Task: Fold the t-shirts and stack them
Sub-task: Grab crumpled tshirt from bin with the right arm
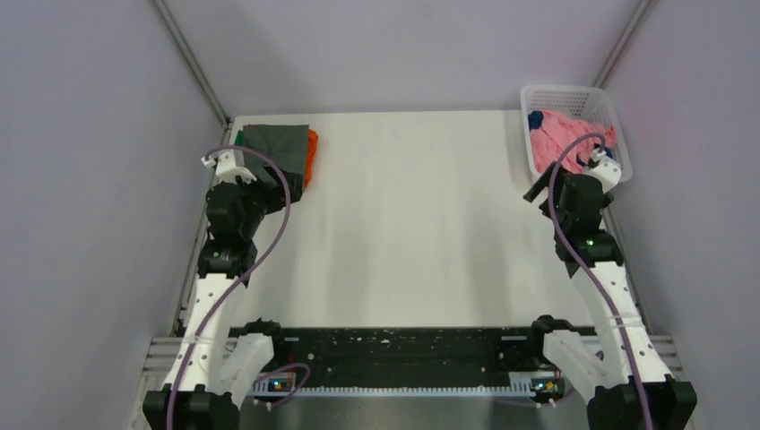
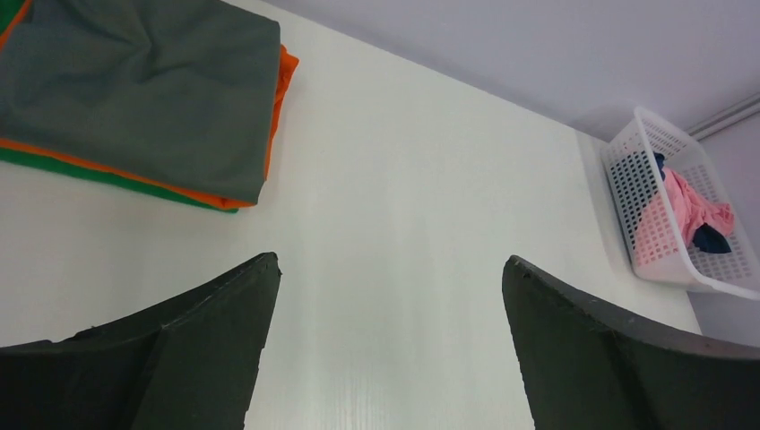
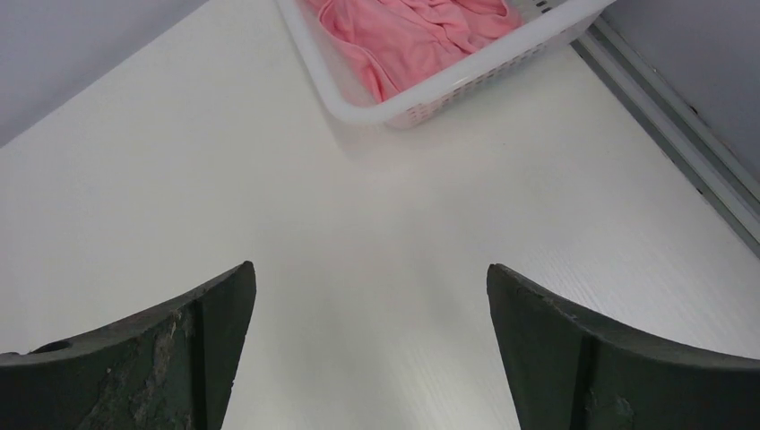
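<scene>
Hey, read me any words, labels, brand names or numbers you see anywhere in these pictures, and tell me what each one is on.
No readable text in any view.
The folded t-shirts, the pink t-shirt and the white basket are plain, with no print or tag showing.
The small lit boards at the arm bases are too small to show any marking.

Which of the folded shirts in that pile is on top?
The grey t-shirt: it covers the pile, with only edges of the orange t-shirt and green t-shirt showing beneath it.
</scene>
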{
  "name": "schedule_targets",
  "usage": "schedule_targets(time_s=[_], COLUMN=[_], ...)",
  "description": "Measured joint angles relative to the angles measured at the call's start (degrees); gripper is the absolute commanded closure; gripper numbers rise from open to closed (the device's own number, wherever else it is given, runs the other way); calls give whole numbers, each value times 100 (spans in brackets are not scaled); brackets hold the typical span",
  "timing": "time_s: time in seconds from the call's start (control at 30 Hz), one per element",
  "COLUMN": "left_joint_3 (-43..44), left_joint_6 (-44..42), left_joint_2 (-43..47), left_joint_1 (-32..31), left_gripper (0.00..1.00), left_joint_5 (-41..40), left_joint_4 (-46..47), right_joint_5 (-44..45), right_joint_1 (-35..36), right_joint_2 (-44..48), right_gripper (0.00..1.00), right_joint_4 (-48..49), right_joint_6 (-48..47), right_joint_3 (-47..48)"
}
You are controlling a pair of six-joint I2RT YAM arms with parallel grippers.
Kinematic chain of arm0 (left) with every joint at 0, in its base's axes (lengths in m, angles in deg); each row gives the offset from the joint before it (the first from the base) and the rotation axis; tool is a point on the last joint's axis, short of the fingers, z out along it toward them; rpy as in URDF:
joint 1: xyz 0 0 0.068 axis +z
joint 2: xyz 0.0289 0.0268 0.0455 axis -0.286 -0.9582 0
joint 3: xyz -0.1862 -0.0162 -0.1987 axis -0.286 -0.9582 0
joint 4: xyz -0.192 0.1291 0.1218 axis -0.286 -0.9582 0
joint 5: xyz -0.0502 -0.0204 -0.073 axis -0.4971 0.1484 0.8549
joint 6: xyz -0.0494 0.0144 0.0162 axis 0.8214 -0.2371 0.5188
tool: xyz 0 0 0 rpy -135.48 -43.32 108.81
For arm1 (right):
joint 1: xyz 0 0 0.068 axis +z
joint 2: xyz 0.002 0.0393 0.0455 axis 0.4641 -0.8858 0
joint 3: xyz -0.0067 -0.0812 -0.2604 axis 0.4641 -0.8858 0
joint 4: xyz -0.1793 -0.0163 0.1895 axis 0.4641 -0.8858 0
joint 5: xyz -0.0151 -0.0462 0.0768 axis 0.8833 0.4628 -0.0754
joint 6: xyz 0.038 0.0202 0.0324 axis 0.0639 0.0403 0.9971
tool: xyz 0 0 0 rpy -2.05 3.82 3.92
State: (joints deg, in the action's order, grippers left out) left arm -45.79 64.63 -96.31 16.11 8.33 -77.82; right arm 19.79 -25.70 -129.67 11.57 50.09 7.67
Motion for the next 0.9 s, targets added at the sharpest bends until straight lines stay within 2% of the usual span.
schedule_targets(time_s=[0.23,0.4,0.53,0.73,0.9], left_joint_3=[0,2,2,2,2], left_joint_6=[48,26,22,15,15], left_joint_2=[-9,-114,-170,-164,-168], left_joint_1=[0,0,0,0,0], left_gripper=[1,1,1,1,1], left_joint_5=[-7,-588,-914,-1169,-1320], left_joint_4=[-203,-417,-516,-533,-533], right_joint_5=[-37,-240,-586,-1054,-1034], right_joint_1=[0,-26,-140,-817,-1202], right_joint_2=[-358,-1248,-2577,-4979,-6824], right_gripper=[1,1,1,3,14], right_joint_4=[-111,-59,-79,-466,-1128], right_joint_6=[-260,-581,-885,-1082,-1187], right_joint_3=[433,1506,3001,5250,6710])
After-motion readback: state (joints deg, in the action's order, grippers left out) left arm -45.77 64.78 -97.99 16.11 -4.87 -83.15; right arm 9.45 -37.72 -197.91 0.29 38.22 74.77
